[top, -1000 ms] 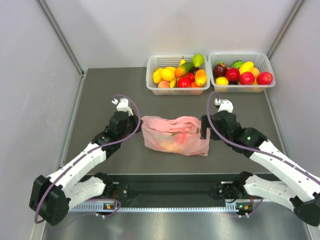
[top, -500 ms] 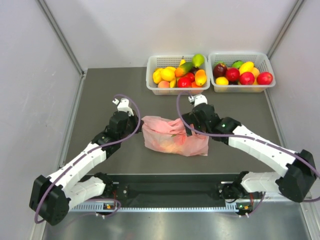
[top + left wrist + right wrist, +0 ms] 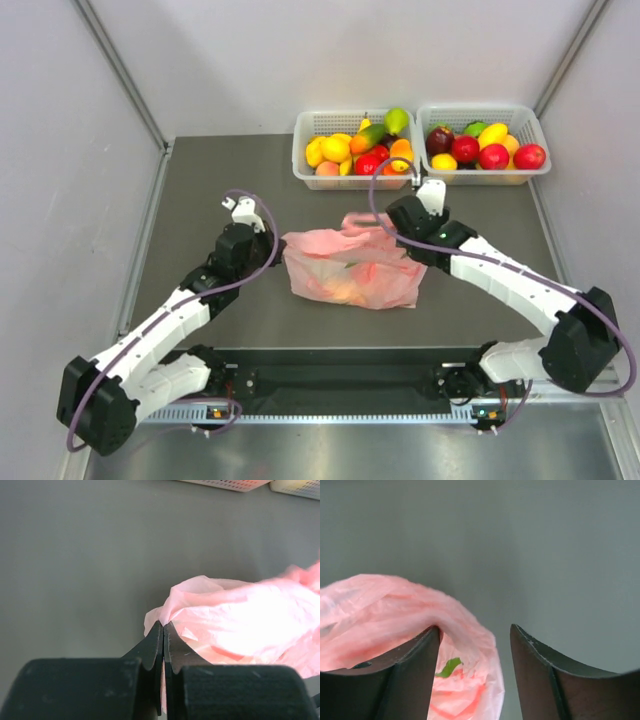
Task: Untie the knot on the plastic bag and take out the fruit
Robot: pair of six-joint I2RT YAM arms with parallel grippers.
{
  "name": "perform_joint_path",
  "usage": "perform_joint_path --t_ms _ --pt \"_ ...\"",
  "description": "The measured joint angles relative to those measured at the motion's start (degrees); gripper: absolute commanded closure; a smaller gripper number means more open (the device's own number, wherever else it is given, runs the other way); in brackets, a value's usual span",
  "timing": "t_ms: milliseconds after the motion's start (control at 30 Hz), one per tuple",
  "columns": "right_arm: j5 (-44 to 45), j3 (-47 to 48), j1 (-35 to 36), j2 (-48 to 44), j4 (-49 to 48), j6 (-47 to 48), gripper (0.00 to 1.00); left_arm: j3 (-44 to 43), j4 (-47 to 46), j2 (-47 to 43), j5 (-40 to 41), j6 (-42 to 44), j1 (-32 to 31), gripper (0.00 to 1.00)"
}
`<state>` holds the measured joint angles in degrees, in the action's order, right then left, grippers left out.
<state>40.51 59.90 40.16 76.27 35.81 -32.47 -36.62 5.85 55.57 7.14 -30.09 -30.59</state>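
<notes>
The pink plastic bag (image 3: 352, 268) lies crumpled mid-table. Blurred orange and yellow fruit (image 3: 343, 290) shows through its film. My left gripper (image 3: 279, 246) is shut on the bag's left edge; in the left wrist view the jaws (image 3: 163, 625) pinch a fold of the pink film (image 3: 240, 615). My right gripper (image 3: 421, 234) is open at the bag's far top edge. In the right wrist view (image 3: 475, 630) a ridge of film (image 3: 380, 610) drapes over the left finger, with a green leaf shape (image 3: 451, 666) showing through. I cannot make out the knot.
Two white baskets of toy fruit stand at the back, one (image 3: 305, 165) behind the bag and one (image 3: 540, 135) further right. Grey walls close in the left and right sides of the table.
My right arm swung left over the bag, then drew back to its far edge, where a bit of film now stands raised. The left gripper has stayed put on the bag's left edge.
</notes>
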Motion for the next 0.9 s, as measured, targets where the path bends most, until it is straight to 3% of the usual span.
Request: perform_joint_path --t_ms 233,300,467,733,900 --pt "-0.31 -5.44 -5.14 -7.17 1.95 -3.61 0.52 0.0 1.14 -0.57 1.51 -0.02 1.09 1.0" --pt "-1.2 -6.88 -6.36 -9.51 1.77 -3.98 0.61 0.0 1.57 -0.87 2.1 -0.11 1.53 1.0" --pt "-7.82 -11.41 -8.63 -16.22 -0.59 -2.51 1.0 0.0 1.62 -1.44 2.34 -0.48 2.32 1.0" --pt "-20.39 -11.78 -9.33 -19.04 -7.85 3.91 1.0 -2.86 0.81 1.81 2.43 -0.24 3.58 1.0" --pt "-24.22 -1.7 -10.4 -11.58 -10.32 8.57 1.0 -9.38 -3.48 8.24 3.02 0.37 6.23 1.0"
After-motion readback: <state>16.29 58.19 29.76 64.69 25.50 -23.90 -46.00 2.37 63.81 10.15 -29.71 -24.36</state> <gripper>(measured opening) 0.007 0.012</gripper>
